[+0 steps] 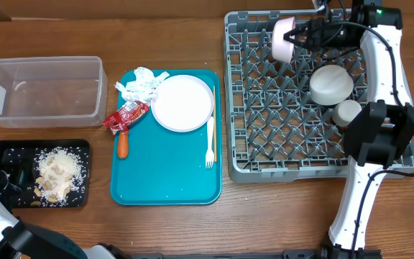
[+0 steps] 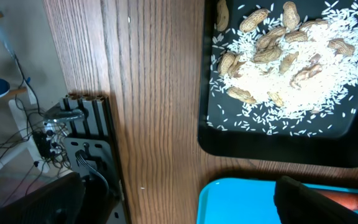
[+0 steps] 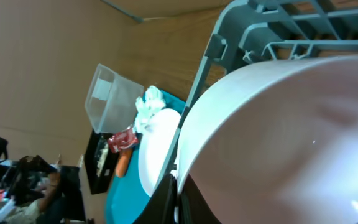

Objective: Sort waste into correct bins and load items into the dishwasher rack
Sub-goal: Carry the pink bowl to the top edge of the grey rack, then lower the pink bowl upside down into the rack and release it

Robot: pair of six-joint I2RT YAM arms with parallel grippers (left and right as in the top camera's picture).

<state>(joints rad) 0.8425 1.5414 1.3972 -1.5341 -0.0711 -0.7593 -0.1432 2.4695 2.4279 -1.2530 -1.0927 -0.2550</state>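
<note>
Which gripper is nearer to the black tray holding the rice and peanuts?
Left. The left gripper is open above the table, close beside the black tray; the right gripper is far across the table, over the dishwasher rack, shut on the pink bowl.

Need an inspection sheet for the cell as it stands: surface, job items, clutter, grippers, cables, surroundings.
Surface: wooden table.
Job's things: clear tub looks empty; black tray holds rice and peanuts; teal tray carries napkin, red wrapper, carrot, plate, fork; rack holds white bowl and cup.
Clutter: nothing seen.
Grippers: left gripper open, empty, above the table beside the black tray; right gripper shut on pink bowl at its rim, over the rack's far end.
Cables: black cables along the right arm; loose wires below the table edge.
Surroundings: equipment mount beside the table; rest blurred.
</note>
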